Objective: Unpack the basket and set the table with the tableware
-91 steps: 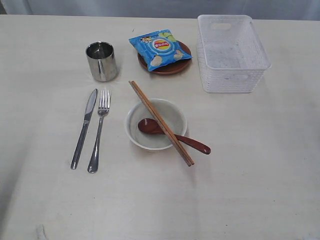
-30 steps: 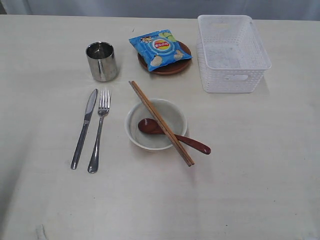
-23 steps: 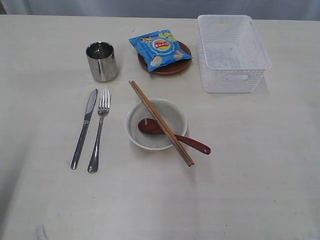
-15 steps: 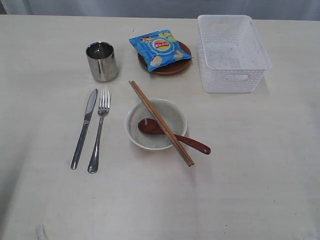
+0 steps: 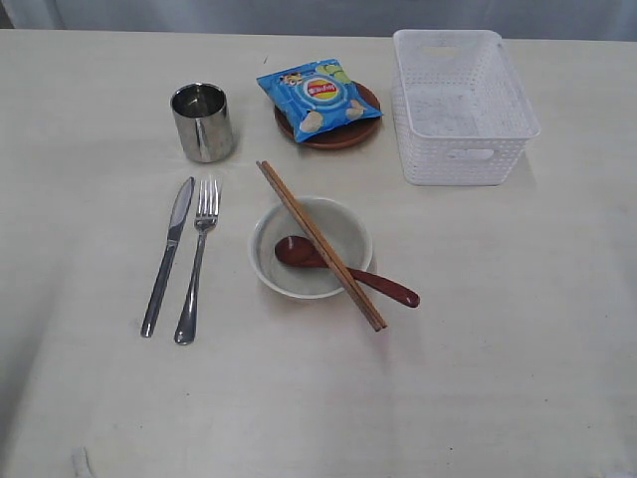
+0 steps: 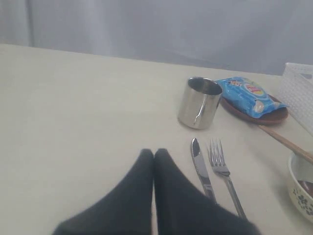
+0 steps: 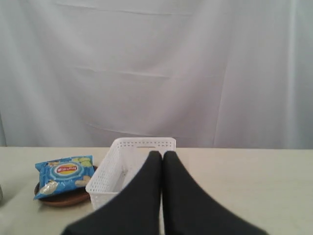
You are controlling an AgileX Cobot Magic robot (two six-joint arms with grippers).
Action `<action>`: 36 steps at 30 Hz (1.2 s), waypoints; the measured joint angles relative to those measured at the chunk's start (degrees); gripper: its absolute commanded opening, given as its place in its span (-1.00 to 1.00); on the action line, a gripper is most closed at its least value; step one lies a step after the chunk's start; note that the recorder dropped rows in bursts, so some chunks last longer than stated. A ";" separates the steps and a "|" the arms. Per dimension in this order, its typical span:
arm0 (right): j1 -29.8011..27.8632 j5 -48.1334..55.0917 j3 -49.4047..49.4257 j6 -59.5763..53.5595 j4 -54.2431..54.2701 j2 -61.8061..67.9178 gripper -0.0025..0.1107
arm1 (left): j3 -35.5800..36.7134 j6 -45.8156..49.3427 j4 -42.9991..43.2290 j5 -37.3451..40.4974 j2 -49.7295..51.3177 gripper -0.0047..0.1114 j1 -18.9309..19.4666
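Nothing has moved; the far-right basket (image 5: pixel 463 164) is empty (tableware (image 5: pixel 309 292) laid out), left gripper (image 6: pixel 153 154) and right gripper (image 7: pixel 162 155) pinched closed on nothing: likely finished.

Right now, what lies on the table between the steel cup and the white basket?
In the exterior view, the brown plate with the blue chips bag on it lies between the steel cup and the basket.
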 measured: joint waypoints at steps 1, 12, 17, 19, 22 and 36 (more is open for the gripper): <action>0.00 0.12 0.74 0.15 -0.13 0.00 -0.95 | 0.00 0.00 0.00 0.00 0.00 -0.92 0.00; 0.00 2.71 6.04 0.38 -0.54 0.00 -0.95 | 0.00 0.00 -0.10 0.00 0.00 -0.92 0.00; 0.00 6.70 6.04 0.27 -0.54 0.00 -0.95 | 0.00 0.00 -0.10 0.00 0.00 -0.92 0.00; 0.00 8.67 6.04 0.27 -0.54 0.00 -0.95 | 0.00 0.00 -0.10 0.00 0.00 -0.92 0.00; 0.00 10.72 6.04 0.27 -0.54 0.00 -0.95 | 0.00 0.00 0.01 0.00 0.00 -0.92 0.00; 0.00 11.56 6.04 0.27 -0.54 0.00 -0.95 | 0.00 0.00 0.10 0.00 0.00 -0.92 0.00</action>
